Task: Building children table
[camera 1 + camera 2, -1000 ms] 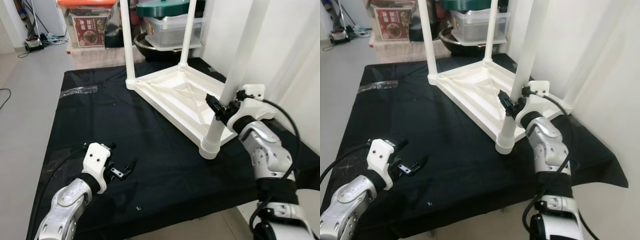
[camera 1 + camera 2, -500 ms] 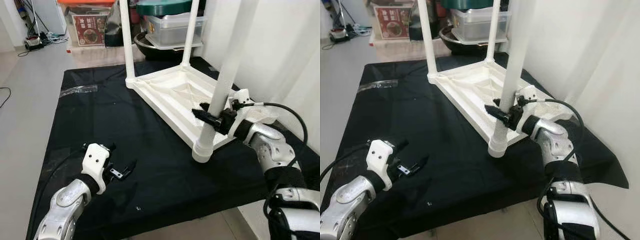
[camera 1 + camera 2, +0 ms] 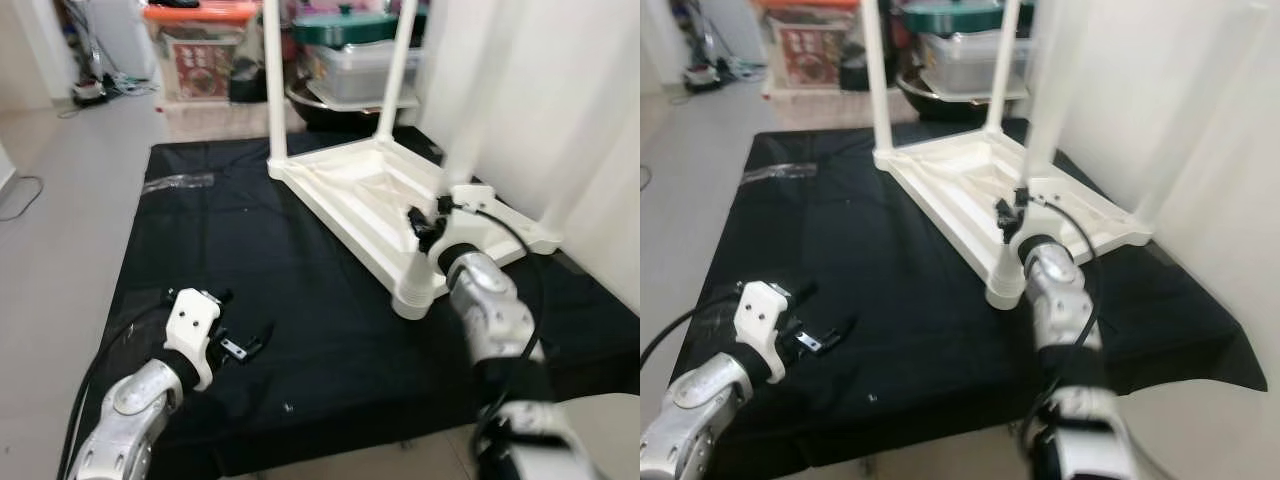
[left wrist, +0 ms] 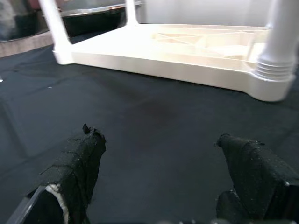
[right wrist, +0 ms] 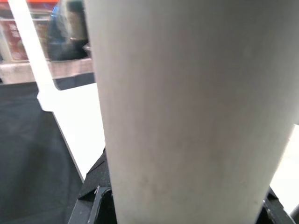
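Observation:
A white plastic children's table [image 3: 350, 185] lies upside down on a black cloth [image 3: 200, 250]. Two far legs [image 3: 273, 90] [image 3: 398, 70] stand upright in their corners. The near leg [image 3: 1035, 150] stands in the near corner socket [image 3: 415, 295]. My right gripper [image 3: 1010, 215] is shut on that leg low down; in the right wrist view the leg [image 5: 187, 112] sits between the black fingers [image 5: 93, 198]. My left gripper [image 3: 245, 345] hovers just over the cloth near the front left, open and holding nothing, its fingers [image 4: 79, 163] spread wide.
Storage boxes [image 3: 200, 60], a lidded tub [image 3: 365, 65] and a dark bowl stand behind the cloth. A white curtain [image 3: 540, 110] hangs close on the right. A strip of clear tape [image 3: 180, 182] lies on the cloth. Grey floor [image 3: 60, 200] lies to the left.
The camera has shifted. My right forearm has swung inward, in front of the table's near corner, still gripping the leg, which stands more upright. The left arm has not moved.

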You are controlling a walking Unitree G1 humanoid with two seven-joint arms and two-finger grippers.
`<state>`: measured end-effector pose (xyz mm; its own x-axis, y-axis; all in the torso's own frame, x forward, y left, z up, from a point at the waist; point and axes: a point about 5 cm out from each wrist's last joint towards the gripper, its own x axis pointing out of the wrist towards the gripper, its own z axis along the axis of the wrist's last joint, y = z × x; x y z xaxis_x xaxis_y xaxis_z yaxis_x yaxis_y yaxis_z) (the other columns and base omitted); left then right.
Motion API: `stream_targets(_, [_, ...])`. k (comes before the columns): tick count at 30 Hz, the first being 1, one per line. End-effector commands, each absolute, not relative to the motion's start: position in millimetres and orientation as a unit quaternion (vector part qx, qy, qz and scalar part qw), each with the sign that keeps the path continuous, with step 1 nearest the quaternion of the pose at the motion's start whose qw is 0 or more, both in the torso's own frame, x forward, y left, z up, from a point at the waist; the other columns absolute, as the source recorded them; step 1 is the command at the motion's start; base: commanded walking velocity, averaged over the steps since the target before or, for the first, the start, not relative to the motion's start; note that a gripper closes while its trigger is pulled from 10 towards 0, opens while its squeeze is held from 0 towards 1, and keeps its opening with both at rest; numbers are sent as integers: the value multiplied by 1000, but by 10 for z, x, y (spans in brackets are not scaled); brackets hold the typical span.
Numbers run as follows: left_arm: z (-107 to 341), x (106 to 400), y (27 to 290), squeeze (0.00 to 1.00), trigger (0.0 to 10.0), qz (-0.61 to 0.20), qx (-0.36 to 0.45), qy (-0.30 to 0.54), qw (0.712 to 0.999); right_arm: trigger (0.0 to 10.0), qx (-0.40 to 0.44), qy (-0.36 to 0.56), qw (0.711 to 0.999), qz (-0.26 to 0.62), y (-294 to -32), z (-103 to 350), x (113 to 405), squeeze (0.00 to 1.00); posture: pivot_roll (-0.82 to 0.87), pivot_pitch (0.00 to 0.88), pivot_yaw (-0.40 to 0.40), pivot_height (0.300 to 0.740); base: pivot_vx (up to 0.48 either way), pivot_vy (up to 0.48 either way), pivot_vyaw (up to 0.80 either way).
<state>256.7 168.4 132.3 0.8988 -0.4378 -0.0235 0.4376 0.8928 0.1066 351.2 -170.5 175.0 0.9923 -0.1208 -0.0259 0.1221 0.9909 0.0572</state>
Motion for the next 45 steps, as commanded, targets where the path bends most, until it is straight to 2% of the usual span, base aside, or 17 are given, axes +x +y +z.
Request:
stream_targets(1, [1303, 2570, 1672, 0, 10000, -224, 57, 0, 973, 0, 22, 88, 990, -105, -1658, 1435, 3371, 0, 48, 0, -67, 740, 0, 0, 0])
stream_targets(8, [1289, 2566, 1685, 0, 10000, -213, 50, 0, 976, 0, 18, 75, 989, -124, -1563, 1514, 3384, 0, 47, 0, -84, 740, 0, 0, 0])
stream_targets(9, [1285, 2568, 1690, 0, 10000, -208, 45, 1, 977, 10000, 26, 82, 991, -100, -1518, 1536, 3443, 0, 45, 0, -86, 740, 0, 0, 0])
stream_targets(14, [1281, 2572, 1687, 0, 10000, -204, 40, 1, 978, 10000, 34, 93, 993, -66, -1421, 1575, 3466, 0, 47, 0, -88, 740, 0, 0, 0])
stream_targets(15, [1277, 2572, 1674, 0, 10000, -205, 39, 2, 978, 10000, 42, 81, 994, -58, -1435, 1634, 3441, 1000, 41, 0, -80, 740, 0, 0, 0])
stream_targets(18, [1270, 2577, 1657, 0, 10000, -212, 36, 5, 977, 10000, 58, 45, 997, -2, -1475, 1812, 3443, 1000, 39, 0, -77, 740, 0, 0, 0])
stream_targets(19, [1269, 2580, 1651, 0, 10000, -216, 35, 6, 976, 10000, 73, 26, 995, 67, -1504, 1943, 3452, 0, 32, 0, -75, 740, 0, 0, 0])
stream_targets(26, [1268, 2588, 1644, 0, 10000, -220, 32, 7, 975, 10000, 73, -24, 975, 209, -1597, 2211, 3391, 0, 22, 0, -66, 740, 0, 0, 0])
stream_targets(27, [1271, 2597, 1641, 0, 10000, -220, 29, 5, 975, 10000, 34, -49, 943, 328, -1702, 2276, 3289, 0, 21, 0, -67, 740, 0, 0, 0])
stream_targets(29, [1272, 2603, 1639, 0, 10000, -221, 27, 5, 975, 10000, 19, -41, 924, 379, -1712, 2237, 3245, 0, 27, 0, -69, 740, 0, 0, 0])
stream_targets(30, [1272, 2603, 1639, 0, 10000, -221, 27, 5, 975, 10000, 19, -41, 924, 379, -1712, 2237, 3245, 0, 27, 0, -69, 740, 0, 0, 0])
stream_targets(31, [1271, 2606, 1642, 0, 10000, -222, 27, 5, 975, 10000, 10, -27, 904, 426, -1668, 2151, 3217, 0, 33, 0, -71, 740, 0, 0, 0])
stream_targets(34, [1271, 2606, 1642, 0, 10000, -222, 27, 5, 975, 10000, 10, -27, 904, 426, -1668, 2151, 3217, 0, 33, 0, -71, 740, 0, 0, 0])
stream_targets(38, [1263, 2598, 1666, 0, 10000, -222, 27, 7, 975, 10000, 10, -14, 850, 527, -1364, 2043, 3146, 0, 57, 0, -77, 740, 0, 0, 0])
stream_targets(42, [1258, 2590, 1685, 0, 10000, -220, 26, 7, 975, 10000, 16, -30, 831, 555, -1111, 2100, 3161, 0, 64, 0, -78, 740, 0, 0, 0])
stream_targets(43, [1257, 2589, 1687, 0, 10000, -220, 25, 7, 975, 3176, 15, -34, 840, 541, -1052, 2110, 3215, 0, 64, 0, -78, 740, 0, 0, 0])
stream_targets(45, [1257, 2588, 1687, 0, 10000, -220, 25, 6, 975, 3176, 14, -37, 843, 536, -1031, 2114, 3251, 0, 67, 0, -82, 740, 0, 0, 0])
